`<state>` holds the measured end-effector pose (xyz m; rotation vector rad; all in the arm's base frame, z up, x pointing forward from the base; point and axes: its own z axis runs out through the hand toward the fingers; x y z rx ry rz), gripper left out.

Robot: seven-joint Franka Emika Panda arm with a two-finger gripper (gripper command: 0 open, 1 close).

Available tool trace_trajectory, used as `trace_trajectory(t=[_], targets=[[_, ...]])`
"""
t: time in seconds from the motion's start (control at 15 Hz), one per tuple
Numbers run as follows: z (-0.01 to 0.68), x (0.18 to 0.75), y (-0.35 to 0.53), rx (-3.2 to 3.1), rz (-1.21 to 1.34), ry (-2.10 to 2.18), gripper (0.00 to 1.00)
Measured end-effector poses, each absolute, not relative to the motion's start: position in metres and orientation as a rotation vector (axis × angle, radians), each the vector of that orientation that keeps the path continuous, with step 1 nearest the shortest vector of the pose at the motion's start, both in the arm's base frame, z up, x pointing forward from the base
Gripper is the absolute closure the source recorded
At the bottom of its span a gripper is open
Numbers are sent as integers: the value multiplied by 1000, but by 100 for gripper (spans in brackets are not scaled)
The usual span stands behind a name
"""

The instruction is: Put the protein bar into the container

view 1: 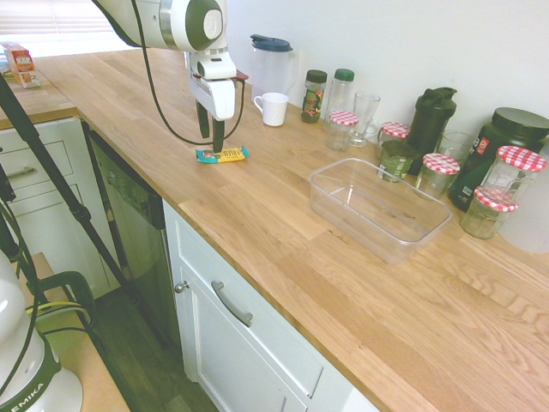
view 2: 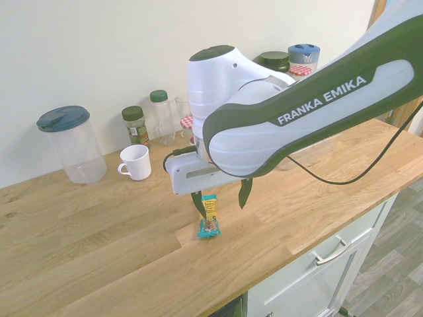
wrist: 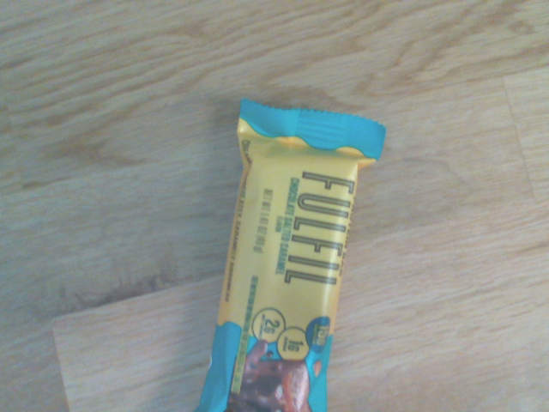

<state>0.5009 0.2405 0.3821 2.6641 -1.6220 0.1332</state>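
- Our protein bar [view 2: 209,218] lies flat on the wooden counter [view 1: 283,227], label up, near the front edge and well apart from the container.
- Our end effector [view 2: 222,206] is just above it, fingers spread wide and holding nothing; in the second exterior view one finger overlaps the bar, and we cannot tell whether they touch.
- We judge the step in hand to be lining up for the grasp, with the whole carry still ahead.
- We would centre the fingers over the bar's long sides before going lower, so that neither tip lands on the wrapper.
- We should close across the narrow width at the yellow middle; the crimped teal ends would likely fold or slip.
- Since the bar is thin, we want the tips low, barely clear of the wood, and a gentle squeeze.
- The front edge of the counter runs close by, so a sideways nudge that way could send the bar toward the drop.
- Toward the wall, the white mug [view 1: 272,109] is the nearest upright thing; we would keep the wrist off it.
- Bare wood lies between the bar and the clear container [view 1: 377,210], giving us an open path.
- We must lift over its low rim; lidded jars [view 1: 438,174] stand just behind, so we would release toward the middle.
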Motion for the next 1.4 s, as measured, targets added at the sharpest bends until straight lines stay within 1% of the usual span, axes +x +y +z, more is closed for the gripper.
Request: trace_trajectory(t=[0.53,0.8,0.87,1.4], targets=[[354,534,253,2638,122,-1632,0],[336,541,259,2637,113,-1623,0],[333,542,260,2634,109,-1622,100],[331,553,249,2623,120,-1670,100]])
